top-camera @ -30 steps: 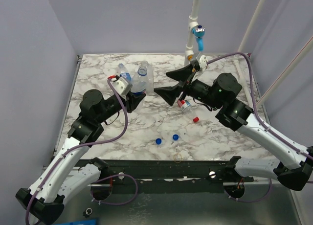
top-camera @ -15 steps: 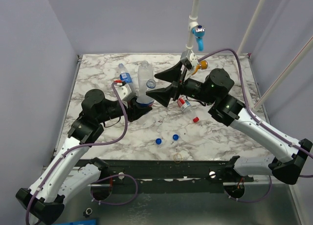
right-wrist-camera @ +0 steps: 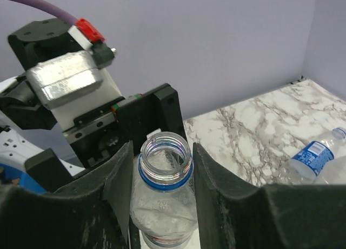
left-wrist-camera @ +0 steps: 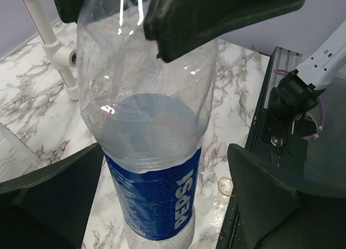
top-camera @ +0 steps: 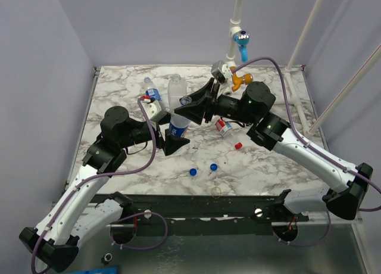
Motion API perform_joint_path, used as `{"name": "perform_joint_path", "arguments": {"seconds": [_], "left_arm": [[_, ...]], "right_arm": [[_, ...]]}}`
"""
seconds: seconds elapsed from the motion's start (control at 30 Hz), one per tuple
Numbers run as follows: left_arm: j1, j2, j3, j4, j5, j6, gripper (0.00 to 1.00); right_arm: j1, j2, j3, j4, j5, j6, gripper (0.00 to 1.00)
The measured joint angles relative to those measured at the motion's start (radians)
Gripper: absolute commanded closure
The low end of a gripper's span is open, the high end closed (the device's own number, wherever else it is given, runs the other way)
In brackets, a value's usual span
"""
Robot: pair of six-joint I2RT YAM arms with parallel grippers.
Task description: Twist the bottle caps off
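1. Since a second ago both arms have closed in over the middle of the marble table. The right gripper has swung left, away from the red-label bottle. The left gripper has drawn back from the rear of the table toward me.
2. Between them I see the blue-label bottle, tilted in the overhead view. Its mouth is open, with a blue ring under the rim and no cap on it.
3. The right claw's fingers press close on either side of the neck. It looks clamped there, though the wrist camera cannot show me how firmly.
4. The left claw is spread wide around the label section. Bare table shows between the bottle and one finger, so it is not gripping.
5. The wider clear bottle sits just behind the held one. The second blue-label bottle is beside it, toward the back left.
6. A red cap sits near the red-label bottle.
7. Two blue caps lie loose and slightly apart, closer to the near edge.
8. The rubber-band ring lies by the near edge.
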Motion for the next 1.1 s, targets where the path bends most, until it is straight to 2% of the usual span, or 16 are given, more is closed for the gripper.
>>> {"name": "perform_joint_path", "arguments": {"seconds": [0.27,0.4,0.53,0.63,0.77,0.97,1.1], "left_arm": [[-0.003,-0.072,0.004,-0.004,-0.106,0.009,0.01],[-0.003,-0.127,0.004,-0.008,-0.275,0.025,0.01],[-0.003,-0.137,0.018,-0.020,-0.457,0.027,0.01],[-0.003,-0.109,0.034,-0.037,-0.624,-0.003,0.01],[0.002,-0.085,0.034,-0.066,-0.802,-0.069,0.01],[0.003,-0.095,0.026,-0.084,-0.887,-0.106,0.01],[0.003,-0.097,0.022,-0.090,-0.908,-0.107,0.01]], "right_arm": [[0.000,0.030,0.000,-0.062,0.129,-0.096,0.65],[0.000,0.099,-0.003,-0.063,0.211,-0.157,0.65],[0.000,0.199,-0.041,-0.014,0.285,-0.195,0.74],[0.000,0.287,-0.071,0.052,0.339,-0.204,0.70],[0.000,0.390,-0.071,0.142,0.378,-0.212,0.70],[0.000,0.488,-0.061,0.274,0.431,-0.213,0.69],[0.000,0.530,-0.051,0.332,0.457,-0.213,0.65]]}}
